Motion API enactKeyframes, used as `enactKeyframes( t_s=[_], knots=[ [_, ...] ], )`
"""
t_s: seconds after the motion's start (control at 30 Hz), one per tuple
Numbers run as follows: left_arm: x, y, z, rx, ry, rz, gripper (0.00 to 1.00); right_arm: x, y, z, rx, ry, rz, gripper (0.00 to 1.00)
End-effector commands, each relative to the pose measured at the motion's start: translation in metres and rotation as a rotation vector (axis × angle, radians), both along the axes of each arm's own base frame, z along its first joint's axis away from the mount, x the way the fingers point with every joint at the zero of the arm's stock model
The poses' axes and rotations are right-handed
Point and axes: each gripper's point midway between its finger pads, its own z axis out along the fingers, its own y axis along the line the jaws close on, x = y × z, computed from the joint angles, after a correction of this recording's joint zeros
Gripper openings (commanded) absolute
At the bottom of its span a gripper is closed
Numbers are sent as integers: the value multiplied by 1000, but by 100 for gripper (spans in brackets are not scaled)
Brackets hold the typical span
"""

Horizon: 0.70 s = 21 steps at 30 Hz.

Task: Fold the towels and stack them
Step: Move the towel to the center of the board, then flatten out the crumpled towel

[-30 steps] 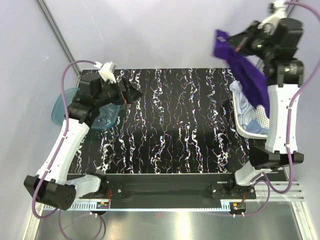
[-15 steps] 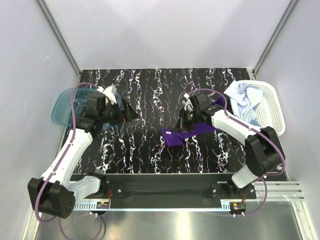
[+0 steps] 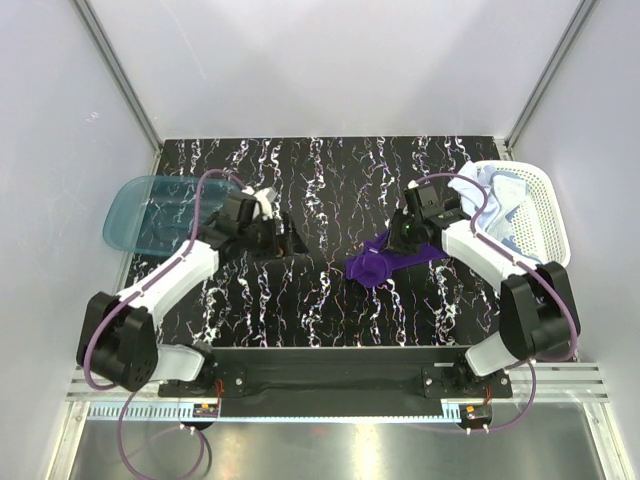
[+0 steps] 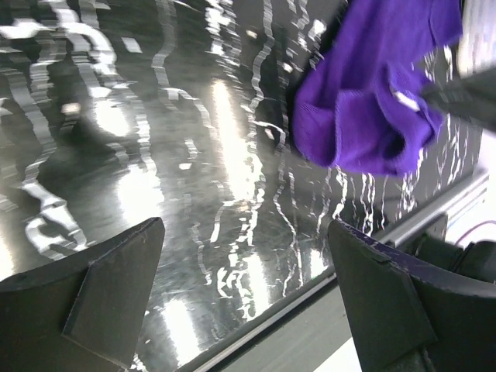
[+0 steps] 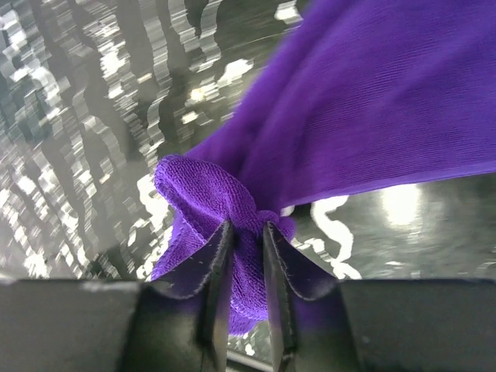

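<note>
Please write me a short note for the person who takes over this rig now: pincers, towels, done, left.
Right pincer: shut on a bunched edge of the purple towel, which is crumpled on the table, centre-right.
Left pincer: open, empty, low over the table, facing that towel.
Pale towels: bunched in the white basket; cannot tell them apart.
Done: nothing folded or stacked.
Left: spread and fold purple, then the others, stack.

Left arm (image 3: 168, 282) and right arm (image 3: 482, 251): white link shells, black joint housings and bases. A purple cable (image 3: 202, 195) loops along each. Fingers (image 4: 108, 294) are matte black, wedge-shaped.
</note>
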Motion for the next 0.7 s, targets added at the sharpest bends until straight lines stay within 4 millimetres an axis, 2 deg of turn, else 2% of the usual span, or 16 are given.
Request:
enactKeyframes(
  t_s=[0.0, 0.1, 0.13, 0.2, 0.23, 0.27, 0.3, 0.37, 0.4, 0.5, 0.57, 0.6, 0.63, 0.67],
  knots=[
    [24, -28, 26, -57, -113, -38, 93, 9, -21, -12, -59, 10, -42, 32],
    [28, -43, 23, -87, -124, -71, 92, 14, -29, -5, -76, -14, -54, 36],
    [29, -48, 15, -96, -105, -88, 92, 16, -31, -3, -84, -22, -59, 38],
    [36, -62, 21, -130, -136, -119, 91, 16, -32, 0, -97, -23, -55, 42],
    [38, -68, 12, -130, -115, -138, 91, 16, -35, 1, -111, -22, -62, 45],
    [46, -75, 21, -135, -143, -151, 91, 16, -37, 3, -121, -28, -60, 47],
    [46, -84, 19, -132, -143, -173, 91, 17, -38, 8, -125, -44, -60, 48],
    [53, -95, 7, -117, -125, -199, 90, 20, -41, 13, -142, -73, -57, 52],
    [57, -106, 15, -134, -145, -222, 89, 22, -42, 14, -144, -82, -56, 52],
    [65, -133, 23, -166, -190, -291, 86, 19, -49, 4, -181, -53, -64, 52],
    [71, -142, 22, -146, -217, -326, 84, 17, -59, -2, -223, -46, -90, 52],
    [71, -148, 9, -124, -183, -343, 83, 16, -64, -3, -232, -45, -108, 52],
    [77, -155, 19, -131, -208, -361, 82, 16, -70, -4, -250, -48, -124, 52],
    [78, -158, 18, -123, -215, -382, 81, 13, -74, -5, -248, -46, -135, 51]
  ],
)
